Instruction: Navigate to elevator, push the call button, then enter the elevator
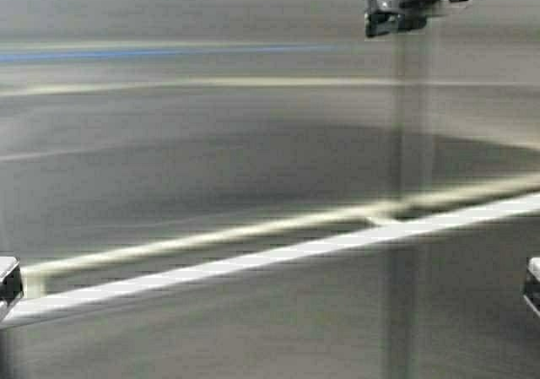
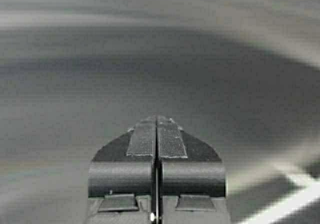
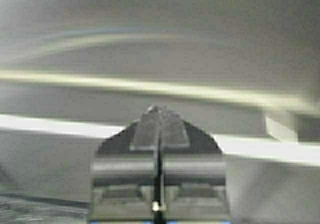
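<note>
1. High view: brushed steel panels of the elevator (image 1: 211,185) fill the frame; its handrail (image 1: 278,257) runs across, rigid, close ahead. The right gripper (image 1: 405,3) hangs raised. No call button shows.
2. Left wrist: the left gripper (image 2: 157,121) is pressed closed, empty, facing hard, slick steel.
3. Right wrist: jaws closed, empty; the rail crosses just beyond, leaving little room, I judge.

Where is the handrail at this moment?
In the high view, the handrail crosses the lower half of the picture against the steel elevator panel, rising from the robot's left to its right; it also shows behind the right gripper.
</note>
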Robot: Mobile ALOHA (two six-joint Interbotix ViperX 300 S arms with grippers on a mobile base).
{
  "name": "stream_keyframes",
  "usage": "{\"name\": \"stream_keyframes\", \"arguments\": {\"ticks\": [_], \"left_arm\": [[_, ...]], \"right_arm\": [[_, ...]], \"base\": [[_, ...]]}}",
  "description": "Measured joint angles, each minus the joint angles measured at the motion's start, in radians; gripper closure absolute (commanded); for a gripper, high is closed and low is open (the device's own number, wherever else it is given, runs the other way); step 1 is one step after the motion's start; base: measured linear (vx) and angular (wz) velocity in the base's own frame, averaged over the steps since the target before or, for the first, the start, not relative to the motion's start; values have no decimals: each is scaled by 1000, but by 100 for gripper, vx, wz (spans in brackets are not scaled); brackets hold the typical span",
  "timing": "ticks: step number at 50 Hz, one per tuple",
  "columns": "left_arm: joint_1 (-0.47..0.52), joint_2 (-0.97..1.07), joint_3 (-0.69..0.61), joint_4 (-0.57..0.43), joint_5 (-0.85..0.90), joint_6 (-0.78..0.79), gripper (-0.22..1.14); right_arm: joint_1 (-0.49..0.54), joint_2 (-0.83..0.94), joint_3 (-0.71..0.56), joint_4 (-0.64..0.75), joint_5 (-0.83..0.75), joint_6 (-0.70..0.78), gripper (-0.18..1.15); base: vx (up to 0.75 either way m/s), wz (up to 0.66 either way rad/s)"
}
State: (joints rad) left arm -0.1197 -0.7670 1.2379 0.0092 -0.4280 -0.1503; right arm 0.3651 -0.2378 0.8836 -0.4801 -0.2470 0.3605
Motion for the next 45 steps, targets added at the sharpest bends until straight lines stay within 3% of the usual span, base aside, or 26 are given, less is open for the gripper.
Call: {"name": "stream_keyframes", "arguments": {"ticks": [19, 45], "left_arm": [[9, -21, -15, 11, 0, -5, 89], [9, -14, -17, 20, 0, -8, 89]], "right_arm": [[9, 6, -6, 2, 18, -2, 92], [-61, 6, -11, 64, 26, -2, 92]], "base": [[0, 65], [1, 50]]}}
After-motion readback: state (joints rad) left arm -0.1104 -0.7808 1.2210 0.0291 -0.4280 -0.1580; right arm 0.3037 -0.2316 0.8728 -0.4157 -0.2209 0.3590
